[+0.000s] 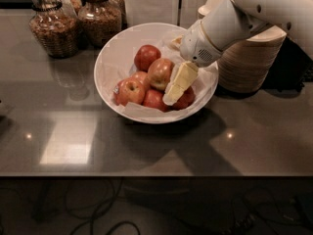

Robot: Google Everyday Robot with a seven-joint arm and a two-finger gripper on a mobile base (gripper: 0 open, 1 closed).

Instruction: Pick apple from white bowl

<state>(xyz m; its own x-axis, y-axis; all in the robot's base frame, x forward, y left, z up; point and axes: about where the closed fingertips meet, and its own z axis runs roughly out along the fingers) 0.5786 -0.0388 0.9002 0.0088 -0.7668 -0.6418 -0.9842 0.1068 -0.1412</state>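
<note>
The white bowl (pixel 113 58) stands on the dark countertop, lined with white paper and holding several apples. The apple (pixel 159 72), pale red with a yellowish blush, lies near the bowl's middle. Darker red apples lie behind it (pixel 146 56) and in front of it (pixel 154 100), and a smaller red one with a yellow patch (pixel 130 91) lies to its left. My gripper (pixel 177 84), cream-coloured, reaches down into the bowl from the upper right and sits right beside the apple's right side, over another red apple (pixel 186 98).
Two glass jars of granola (pixel 53 29) (pixel 100 14) stand behind the bowl to the left. A stack of tan paper bowls (pixel 249 62) stands close to the right of the bowl, under my arm. The counter's front edge (pixel 156 174) runs below, with cables underneath.
</note>
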